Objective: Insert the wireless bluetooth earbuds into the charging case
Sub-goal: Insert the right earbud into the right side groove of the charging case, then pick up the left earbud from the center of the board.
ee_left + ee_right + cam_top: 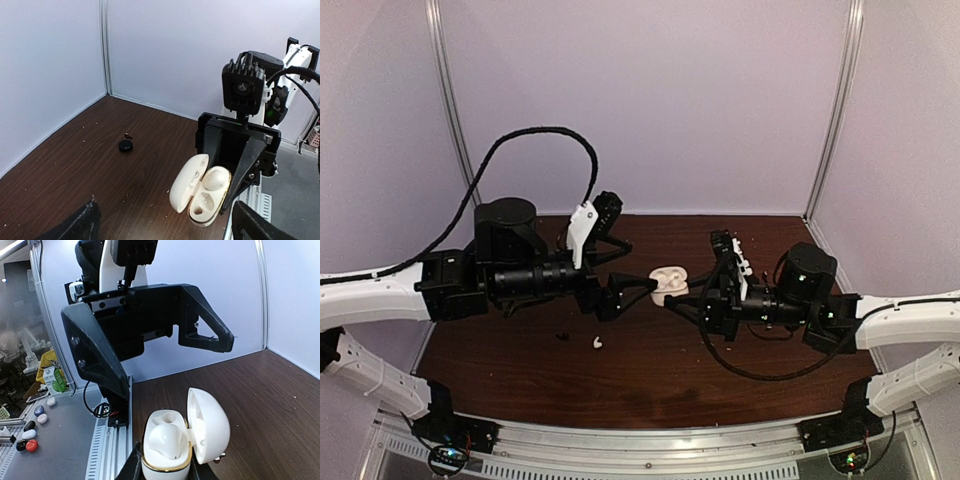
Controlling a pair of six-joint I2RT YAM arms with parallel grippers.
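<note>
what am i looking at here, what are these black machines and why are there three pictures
These are two robot arms bolted to a table: the left arm and the right arm. The overhead picture comes from a fixed camera above and behind them. The other two come from a camera on each wrist, so each arm sees the other. Each arm ends in a two-finger end effector. The right end effector is shut on an open white charging case, with one white earbud seated inside and the other socket empty. The left end effector is open, holds nothing and faces the case. On the brown table lies a loose white earbud, with a small dark piece beside it, too small to identify.
</note>
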